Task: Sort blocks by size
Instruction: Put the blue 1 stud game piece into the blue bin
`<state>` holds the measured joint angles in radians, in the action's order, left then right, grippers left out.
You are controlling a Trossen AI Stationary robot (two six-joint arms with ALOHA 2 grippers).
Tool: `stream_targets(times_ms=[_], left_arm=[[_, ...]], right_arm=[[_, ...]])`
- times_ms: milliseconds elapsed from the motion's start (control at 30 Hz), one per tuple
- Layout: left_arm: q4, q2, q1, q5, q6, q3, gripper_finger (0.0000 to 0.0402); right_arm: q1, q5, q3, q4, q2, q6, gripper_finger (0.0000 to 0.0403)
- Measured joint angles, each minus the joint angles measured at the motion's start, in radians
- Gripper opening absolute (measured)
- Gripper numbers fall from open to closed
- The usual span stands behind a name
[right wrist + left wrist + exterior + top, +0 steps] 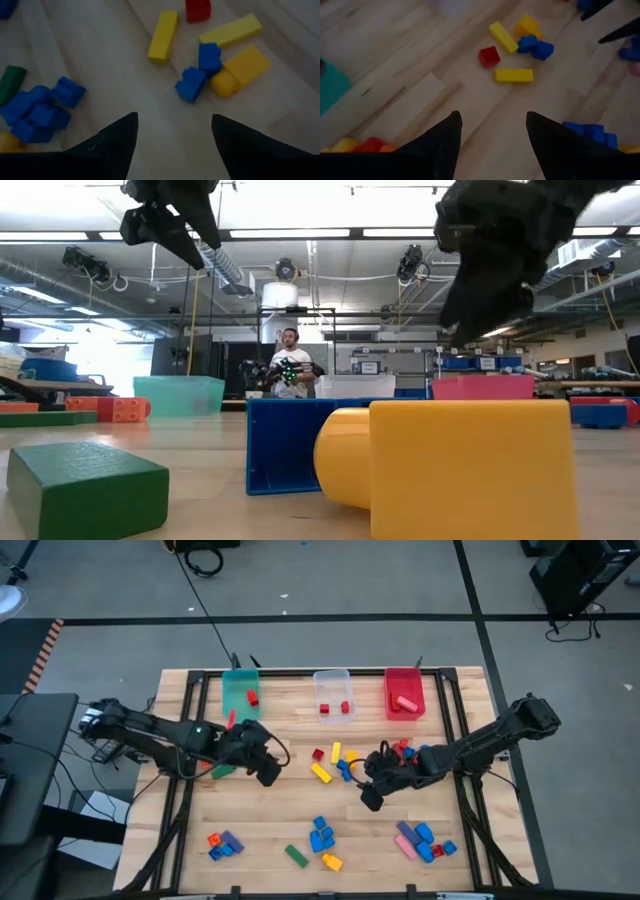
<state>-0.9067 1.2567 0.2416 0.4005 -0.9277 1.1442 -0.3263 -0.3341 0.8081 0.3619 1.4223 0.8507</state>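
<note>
Right gripper point(371, 792) open, empty, hovering mid-tabletop over centre cluster of blocks point(200, 75). Best to drop onto one isolated brick, e.g. yellow bar point(163, 36), straddling the short width. Left gripper point(268, 772) open, idle, left of centre.

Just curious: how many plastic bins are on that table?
3, in a row along the far edge: teal bin on the left, clear bin in the middle, red bin on the right.
</note>
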Motion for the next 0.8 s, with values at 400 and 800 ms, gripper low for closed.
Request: stream_targets(times_ms=[400, 800], left_arm=[[0.039, 0.021, 0.014, 0.003, 0.001, 0.0, 0.0231], [0.041, 0.021, 0.047, 0.007, 0.055, 0.0, 0.0231]], right_arm=[[-0.09, 0.05, -0.03, -0.025, 0.0, -0.218, 0.0247], [-0.214, 0.133, 0.116, 0.342, 0.0, 0.09, 0.0245]])
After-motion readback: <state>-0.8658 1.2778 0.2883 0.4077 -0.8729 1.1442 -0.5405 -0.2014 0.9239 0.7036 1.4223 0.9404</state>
